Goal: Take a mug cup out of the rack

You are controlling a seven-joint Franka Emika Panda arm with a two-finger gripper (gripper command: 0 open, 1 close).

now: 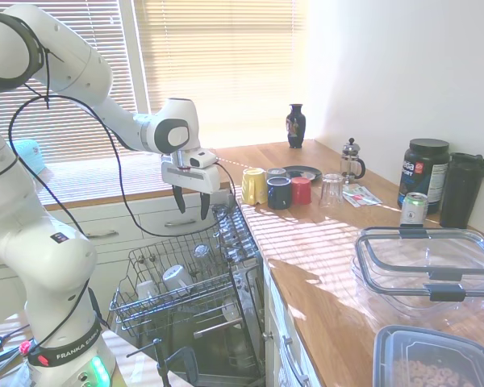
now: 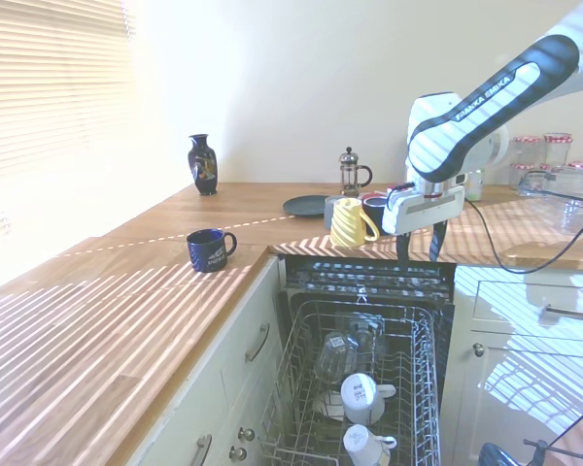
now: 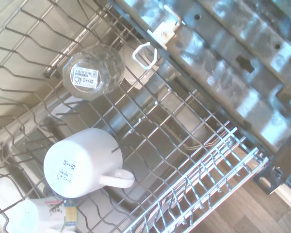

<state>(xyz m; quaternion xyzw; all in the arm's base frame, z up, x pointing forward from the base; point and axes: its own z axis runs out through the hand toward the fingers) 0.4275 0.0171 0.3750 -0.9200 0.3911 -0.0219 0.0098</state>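
In the rack, pulled out under the counter edge: mug cup inverted, base up, mouth down over the tines. Two white mugs present; the one nearer the middle of the rack taken as target, second white mug just beside it toward the rack's front edge. Same target seen from the other side. Long axis roughly vertical, tilted a little; handle sticking out sideways, parallel to the rack floor, toward the rack's side wall on the arm's side. Glossy ceramic: rigid, moderately heavy for its size, likely slippery under smooth pads, chips if knocked on wire. Judged best hold: pinch across the wall at the base edge or straddle the handle root; handle loop small, probably poor for a two-finger pinch. Upturned glass near the mug toward the back of the rack, fragile, to be avoided on descent. Gripper hanging well above the rack's rear, empty, fingers parted moderately wide, pointing down. Lift judged to need a straight upward pull to clear tines.
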